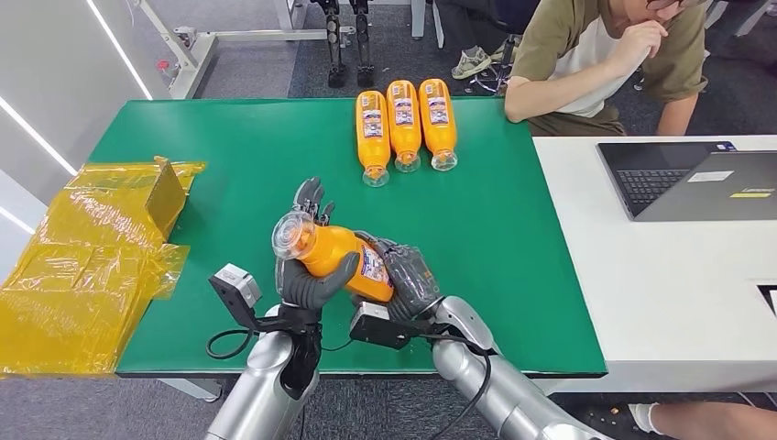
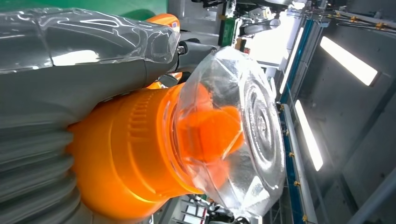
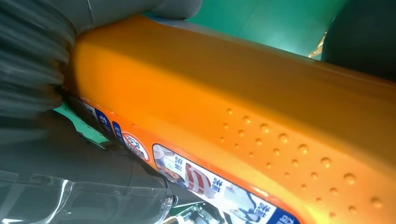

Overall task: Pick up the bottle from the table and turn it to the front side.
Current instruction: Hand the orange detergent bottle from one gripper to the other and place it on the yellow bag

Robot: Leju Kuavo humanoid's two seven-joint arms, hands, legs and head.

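one orange bottle (image 1: 332, 255) gripped by left hand (image 1: 311, 275) and right hand (image 1: 410, 280); three bottles (image 1: 404, 124) lie beyond.

three bottles (image 1: 404, 123) ahead, yellow plastic (image 1: 82, 266) left

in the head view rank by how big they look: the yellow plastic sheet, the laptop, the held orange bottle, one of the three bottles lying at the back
1. yellow plastic sheet
2. laptop
3. held orange bottle
4. a back-row bottle

Orange bottle (image 1: 334, 257) with clear cap, lifted above green table, tilted, label seemingly facing sideways
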